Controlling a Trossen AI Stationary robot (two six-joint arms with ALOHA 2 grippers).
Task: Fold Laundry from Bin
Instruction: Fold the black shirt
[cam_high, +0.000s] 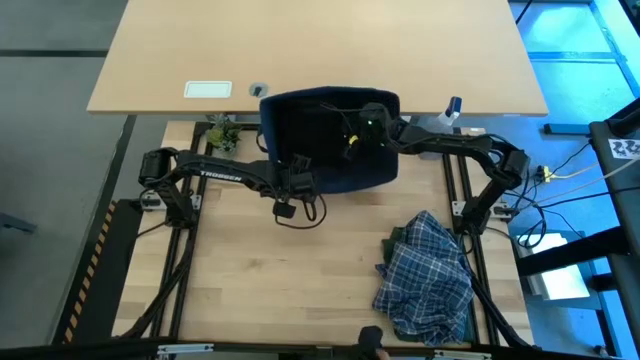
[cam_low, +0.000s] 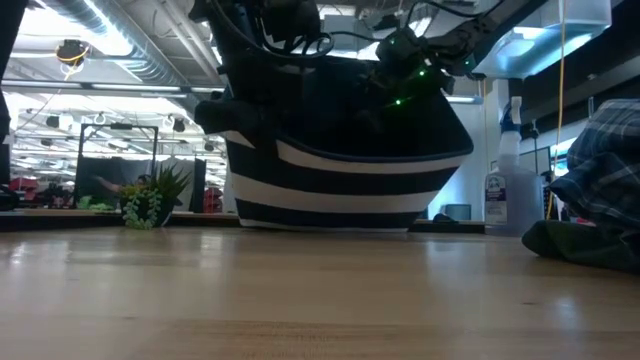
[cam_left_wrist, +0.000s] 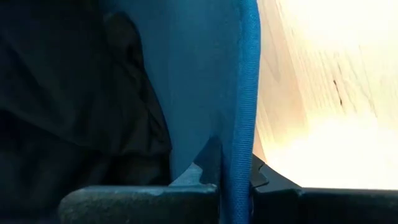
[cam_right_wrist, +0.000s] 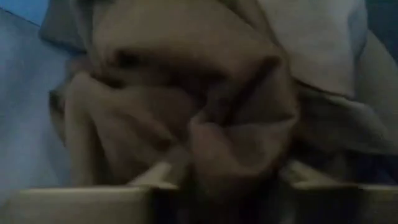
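With the left pincer clamped on the rim of the bin at twelve o'clock on the table, the right pincer, closing around bunched cloth inside, should take a deep fold before it lifts.

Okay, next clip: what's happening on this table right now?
A two-armed robot is pulling laundry out of a bin. The left gripper is shut on the bin's near rim, holding it in place. The right gripper is down inside the bin with a bunched fold of cloth between its fingers, though whether it is already gripped cannot be told. A blue-and-white plaid shirt already lies crumpled on the table's right side, on a dark green garment, unfolded.
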